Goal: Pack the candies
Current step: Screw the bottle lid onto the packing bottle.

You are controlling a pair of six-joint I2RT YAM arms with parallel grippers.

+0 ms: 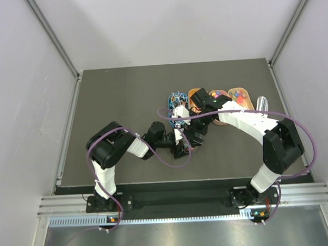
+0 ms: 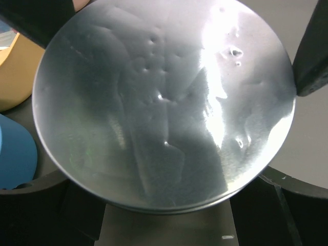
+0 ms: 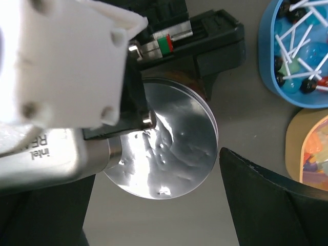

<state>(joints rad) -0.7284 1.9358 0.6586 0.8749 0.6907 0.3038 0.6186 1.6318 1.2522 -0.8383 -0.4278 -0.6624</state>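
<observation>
A round container with a silver lid (image 2: 164, 102) fills the left wrist view. My left gripper (image 2: 169, 41) is shut on it, one dark finger (image 2: 311, 56) against its rim on each side. In the right wrist view the same lid (image 3: 174, 148) lies beyond my right gripper (image 3: 154, 169), which is open and apart from it. The candies lie in oval trays: lollipops in a blue tray (image 3: 302, 51) and mixed coloured sweets in an orange tray (image 3: 313, 159). From above, both grippers (image 1: 178, 140) (image 1: 193, 126) meet at the table's middle, in front of the trays (image 1: 220, 94).
A row of oval trays, blue (image 1: 176, 100) and orange (image 1: 240, 97), stands behind the grippers. A clear cylinder (image 1: 261, 103) lies at the row's right end. The left wrist's white camera housing (image 3: 66, 66) hangs over the lid.
</observation>
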